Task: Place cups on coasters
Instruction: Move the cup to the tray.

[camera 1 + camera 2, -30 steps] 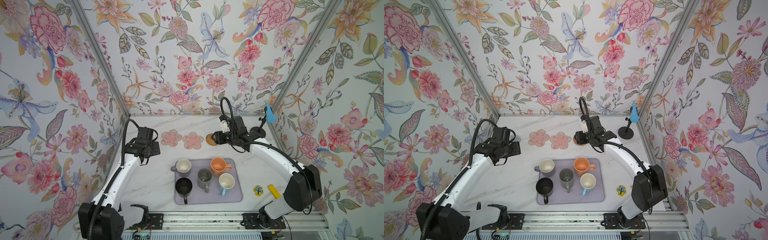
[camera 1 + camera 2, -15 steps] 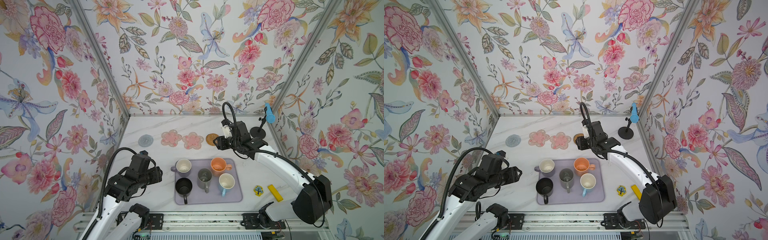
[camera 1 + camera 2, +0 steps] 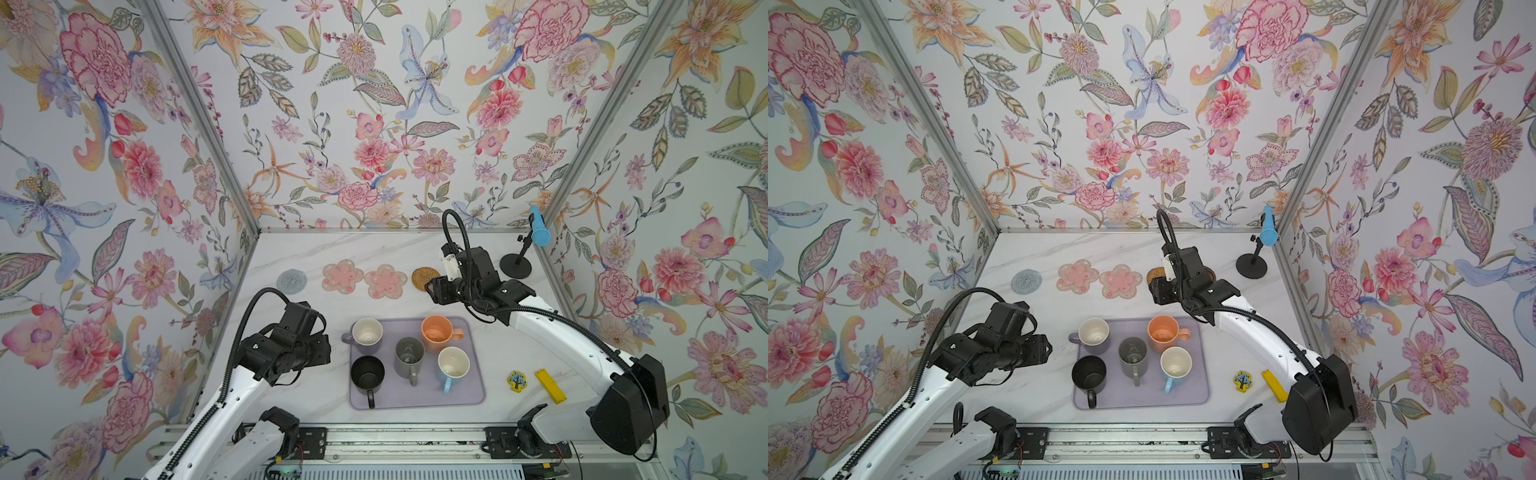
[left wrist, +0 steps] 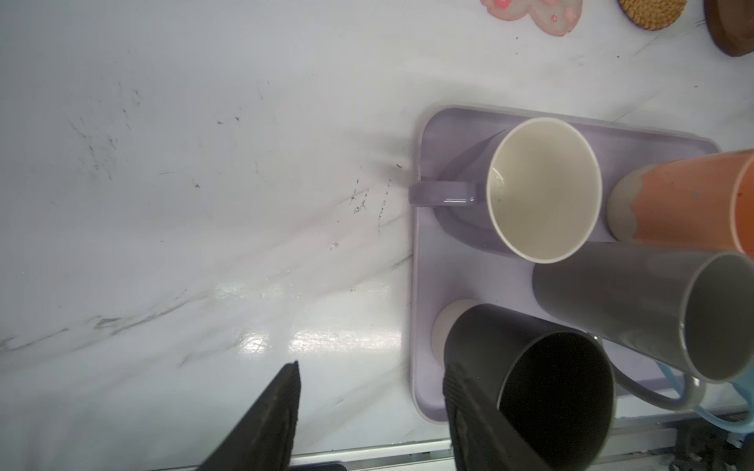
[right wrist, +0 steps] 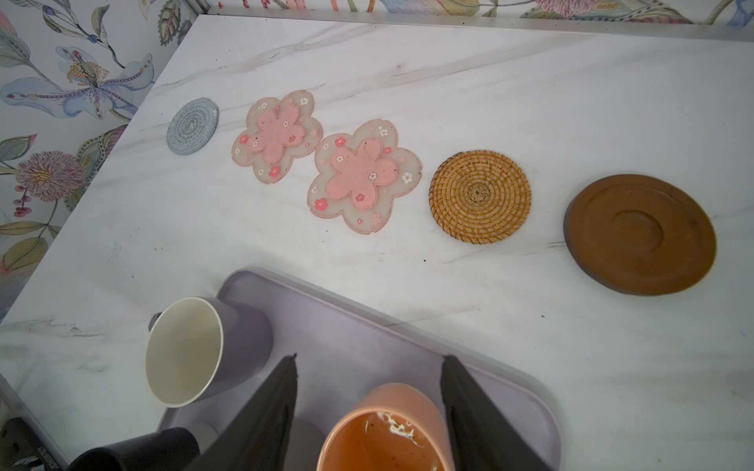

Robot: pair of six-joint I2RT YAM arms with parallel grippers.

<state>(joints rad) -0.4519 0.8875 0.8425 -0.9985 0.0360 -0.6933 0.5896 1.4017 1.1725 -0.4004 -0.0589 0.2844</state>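
Observation:
Five cups stand on the lavender mat [image 3: 415, 399]: lavender [image 3: 367, 332], peach [image 3: 436, 332], grey [image 3: 409, 355], black [image 3: 367, 374] and light blue [image 3: 453, 363]. The coasters lie in a row behind it: grey-blue knitted [image 5: 191, 126], two pink flowers [image 5: 277, 134] [image 5: 363, 177], rattan [image 5: 479, 195] and brown disc [image 5: 640, 234]. None bears a cup. My left gripper [image 4: 371, 367] is open over the bare table at the mat's left edge, beside the black cup [image 4: 551, 387]. My right gripper [image 5: 369, 359] hangs open above the peach cup [image 5: 387, 428], holding nothing.
A black round stand base [image 3: 515, 266] with a blue-tipped pole is at the back right. A yellow block [image 3: 549, 385] and a small yellow tree piece [image 3: 516, 380] lie right of the mat. Flowered walls close three sides.
My left arm pulled back from the far left corner to the mat's left side, uncovering the grey-blue coaster. My right gripper drifted from the rattan coaster toward the mat.

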